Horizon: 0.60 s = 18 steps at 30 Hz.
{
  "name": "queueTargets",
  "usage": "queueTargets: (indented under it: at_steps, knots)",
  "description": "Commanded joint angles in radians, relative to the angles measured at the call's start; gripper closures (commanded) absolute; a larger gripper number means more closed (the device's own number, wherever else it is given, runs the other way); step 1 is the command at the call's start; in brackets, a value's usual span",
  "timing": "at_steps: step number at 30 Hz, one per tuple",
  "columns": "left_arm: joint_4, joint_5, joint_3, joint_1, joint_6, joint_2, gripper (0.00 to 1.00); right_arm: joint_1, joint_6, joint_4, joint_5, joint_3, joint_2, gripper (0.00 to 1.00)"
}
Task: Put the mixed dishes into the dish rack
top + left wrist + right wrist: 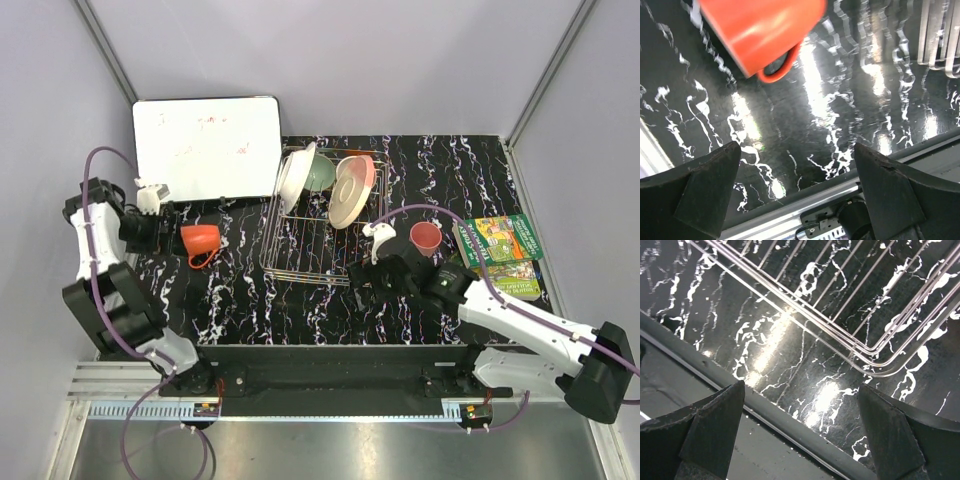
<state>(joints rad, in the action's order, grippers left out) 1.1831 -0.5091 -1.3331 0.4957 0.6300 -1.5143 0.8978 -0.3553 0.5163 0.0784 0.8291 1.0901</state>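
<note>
At the bottom of the top view, the two arm bases are seen bolted along the near edge of a black, white-veined marble-pattern table (250, 300). In the lower right of centre, the right gripper (362, 275) is held low over the table, just beside the near right corner of the rectangular silver wire dish rack (300, 255). In the right wrist view its fingers (715, 425) are spread wide with nothing between them, and the rack's corner wires (840, 305) are seen beyond them.

At the left, the left gripper (165, 232) is found just beside a glossy orange mug (200, 243), which lies on the table to the left of the rack. In the left wrist view, the fingers (705, 190) are spread apart and empty, and the mug (760, 30) is seen clear of them at the top of the frame, its handle towards the camera.

Right of the rack, a small pink cup (425, 238) is stood upright on the table, and a green book (505, 250) lies beyond it at the right edge.

In the far part of the rack, four dishes are set on edge: a white round dish (295, 178) at the left, a mint green bowl (320, 172) behind it, and a large cream plate with a pink dish behind it at the right. A white rectangular whiteboard (208, 148) is placed at the upper left.
</note>
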Motion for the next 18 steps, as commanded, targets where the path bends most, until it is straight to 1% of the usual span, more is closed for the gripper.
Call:
queueTargets:
  at_steps: [1, 10, 14, 18]
  knots:
    - [-0.042, -0.098, -0.001, 0.026, 0.063, -0.078, 0.01, 0.036, -0.022, -0.035, 0.032, 0.004, -0.051, 0.0]
    - [-0.14, -0.244, -0.044, 0.026, 0.056, -0.257, 0.01, 0.098, -0.068, -0.019, 0.072, 0.022, -0.122, 0.0]
    - [-0.18, -0.266, -0.063, 0.026, 0.04, -0.326, 0.01, 0.118, -0.067, -0.007, 0.096, 0.044, -0.125, 0.0]
    - [-0.224, -0.29, -0.072, 0.023, 0.023, -0.357, 0.01, 0.125, -0.062, -0.004, 0.101, 0.057, -0.119, 0.0]
